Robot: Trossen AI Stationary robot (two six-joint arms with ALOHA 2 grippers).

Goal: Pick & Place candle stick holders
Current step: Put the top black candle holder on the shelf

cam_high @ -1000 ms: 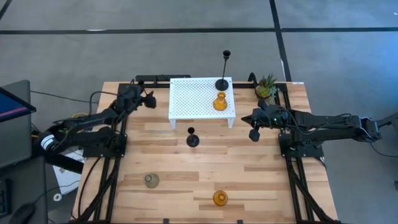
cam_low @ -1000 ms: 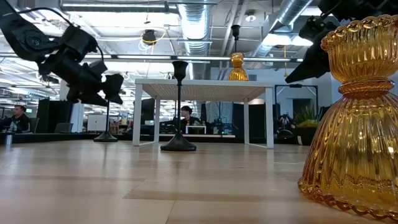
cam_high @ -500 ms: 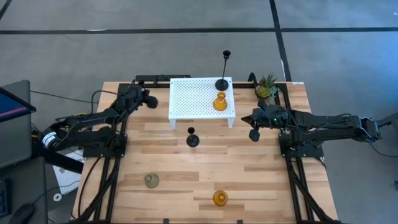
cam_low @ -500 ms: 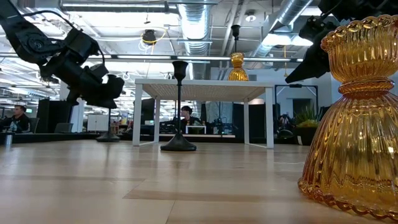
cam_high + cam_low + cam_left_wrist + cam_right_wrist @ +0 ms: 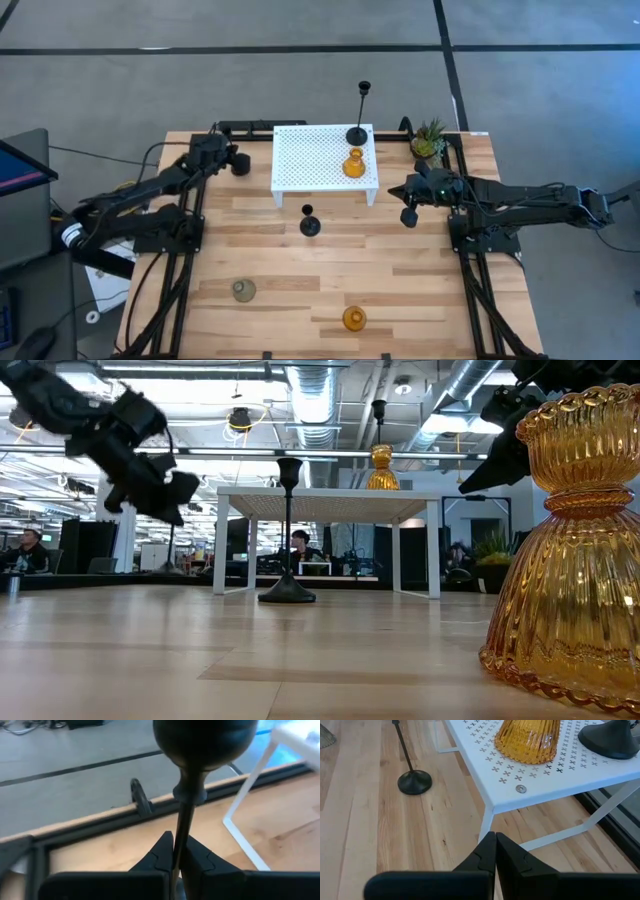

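Closed since before — left gripper pinches black holder — wrist-only.

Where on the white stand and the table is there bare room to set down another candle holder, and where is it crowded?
The white stand is bare across its left and middle; its right end is crowded by a tall black holder and an amber glass holder. The table is bare between the grey-green holder and the black holder in front of the stand, and right of the front amber holder.

White perforated stand on the wooden table, small potted plant at its far-right corner.
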